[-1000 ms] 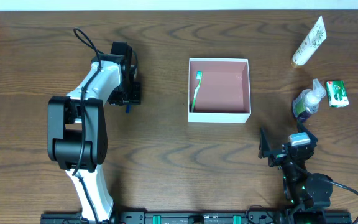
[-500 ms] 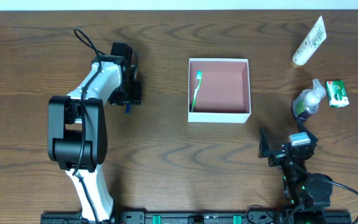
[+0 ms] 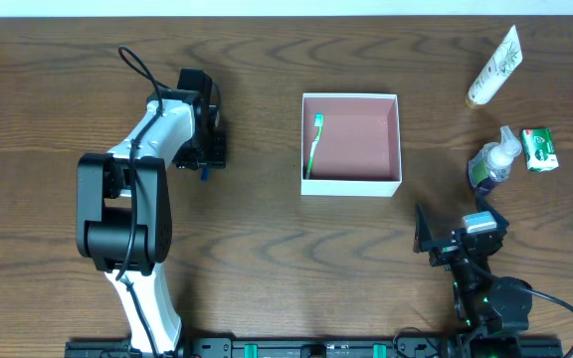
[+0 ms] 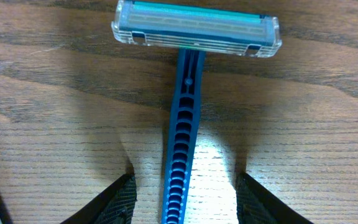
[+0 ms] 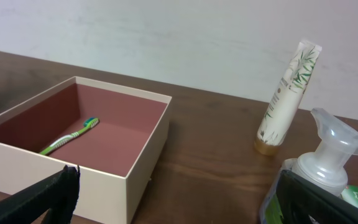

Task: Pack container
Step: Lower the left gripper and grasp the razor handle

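Observation:
The container (image 3: 351,96), a white square box with a pink floor, stands at mid-table and holds a green toothbrush (image 3: 314,144) along its left wall. A blue razor (image 4: 185,99) lies flat on the wood to the left of the box, with its clear-capped head pointing away. My left gripper (image 4: 185,178) is open and straddles the razor's handle, with a gap of bare wood on each side. In the overhead view the left gripper (image 3: 205,149) covers most of the razor (image 3: 205,175). My right gripper (image 3: 454,235) rests open and empty at the front right, facing the container (image 5: 148,149) and the toothbrush (image 5: 67,138).
A cream tube (image 3: 493,66) lies at the back right. A clear pump bottle (image 3: 493,159) and a small green soap box (image 3: 539,149) stand just beyond my right gripper. In the right wrist view the pump bottle (image 5: 328,149) is close to the right finger.
Both arms and all objects stay where they were. The left jaws are still half open around the razor handle.

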Action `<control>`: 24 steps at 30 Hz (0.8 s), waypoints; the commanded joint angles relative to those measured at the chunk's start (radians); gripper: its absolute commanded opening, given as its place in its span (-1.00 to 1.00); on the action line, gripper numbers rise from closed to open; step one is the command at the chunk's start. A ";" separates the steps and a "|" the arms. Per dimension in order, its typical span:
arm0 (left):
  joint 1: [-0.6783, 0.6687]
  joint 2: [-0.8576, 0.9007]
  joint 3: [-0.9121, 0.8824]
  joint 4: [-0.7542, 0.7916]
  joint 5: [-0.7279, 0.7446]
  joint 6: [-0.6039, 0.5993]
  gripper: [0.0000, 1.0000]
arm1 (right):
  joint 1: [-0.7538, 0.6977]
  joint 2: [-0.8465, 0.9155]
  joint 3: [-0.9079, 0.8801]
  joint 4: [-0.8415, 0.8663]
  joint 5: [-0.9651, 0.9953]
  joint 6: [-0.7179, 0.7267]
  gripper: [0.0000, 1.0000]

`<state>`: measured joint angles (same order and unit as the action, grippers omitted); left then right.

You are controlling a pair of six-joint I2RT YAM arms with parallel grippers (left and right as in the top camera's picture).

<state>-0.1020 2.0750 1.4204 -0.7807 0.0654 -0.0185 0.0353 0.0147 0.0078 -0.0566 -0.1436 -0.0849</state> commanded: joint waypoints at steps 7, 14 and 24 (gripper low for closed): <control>0.000 0.013 -0.010 0.002 0.003 0.014 -0.35 | 0.007 -0.002 -0.002 -0.004 -0.010 -0.006 0.99; 0.000 0.002 -0.007 0.009 0.003 -0.026 -0.73 | 0.007 -0.002 -0.002 -0.004 -0.010 -0.006 0.99; 0.000 -0.031 0.023 -0.003 0.007 -0.039 -0.86 | 0.007 -0.002 -0.002 -0.004 -0.010 -0.006 0.98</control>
<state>-0.1020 2.0739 1.4197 -0.7773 0.0689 -0.0410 0.0353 0.0151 0.0078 -0.0566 -0.1436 -0.0849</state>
